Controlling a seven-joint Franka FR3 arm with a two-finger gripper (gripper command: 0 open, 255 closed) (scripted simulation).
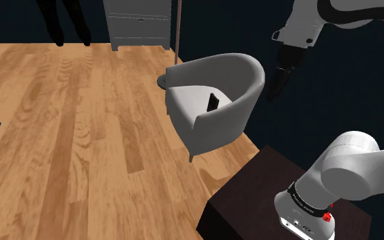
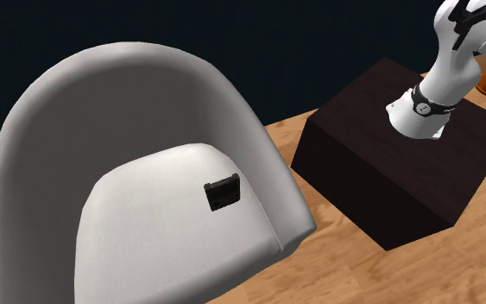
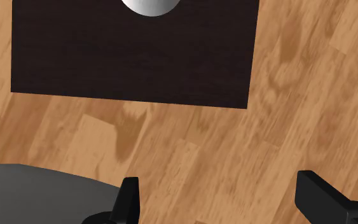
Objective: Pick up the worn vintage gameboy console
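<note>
Right now the gripper point(image 1: 274, 93) hangs outside the chair point(image 1: 232, 70) with its jaws wide apart and empty, while the dark gameboy point(image 1: 213, 101) sits on the chair's seat close to its wall, so reaching in could bump that wall.

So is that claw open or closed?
Open: the gripper has its fingers wide apart, only wooden floor between them.

Wood-plank floor point(image 1: 81, 136) ran wide, warm brown with paler streaks along boards. White tub armchair point(image 1: 217, 119) stood near floor's edge, dark blue wall point(image 2: 275, 43) behind it. Grey drawer unit point(image 1: 139, 24) sat at floor's far side. Thin pole point(image 1: 179, 31) rose beside it, round base point(image 1: 161, 80) just behind chair. Two dark legs point(image 1: 64, 24) stood further along far side.
</note>
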